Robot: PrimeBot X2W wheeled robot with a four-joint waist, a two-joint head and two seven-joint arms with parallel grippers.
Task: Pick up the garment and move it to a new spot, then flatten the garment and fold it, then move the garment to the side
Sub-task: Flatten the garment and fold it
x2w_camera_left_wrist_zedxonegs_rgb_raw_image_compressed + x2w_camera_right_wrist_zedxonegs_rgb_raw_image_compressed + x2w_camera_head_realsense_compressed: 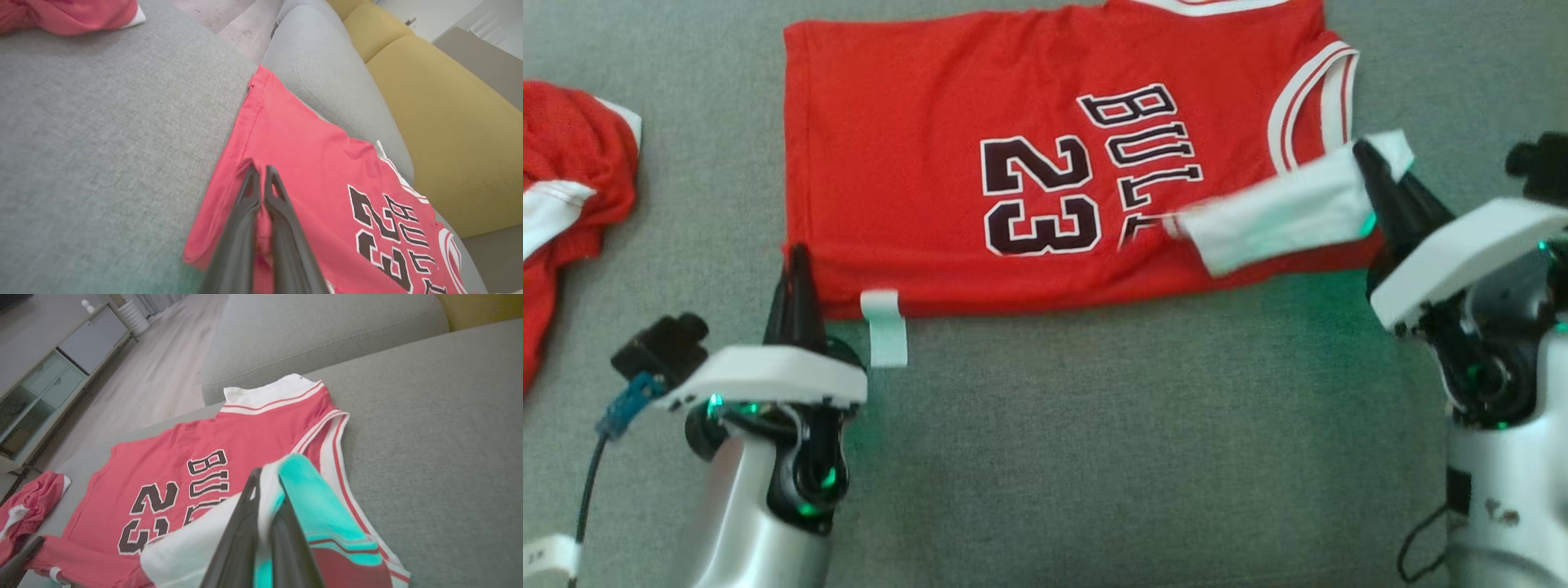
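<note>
The red, soft cloth basketball jersey with the black number 23 lies on the grey woven sofa cushion with its near long side lifted. The left end effector is pinched tight on the bottom corner of the jersey, by the hem. In the left wrist view its two dark fingers press together with a bit of red cloth between them. The right end effector is pinched tight too. It holds the white arm-hole band up, over the red part.

The jersey is light and floppy. It will sag and wrinkle when lifted, and it may be a bit slippery. Corners and thick sewn edges are the best places to hold, and both holds are on such spots. I cannot tell if the left hold has both layers or just the top one.

A small white tag sticks out from the near long side. A crumpled red cloth lies well apart at the left.
</note>
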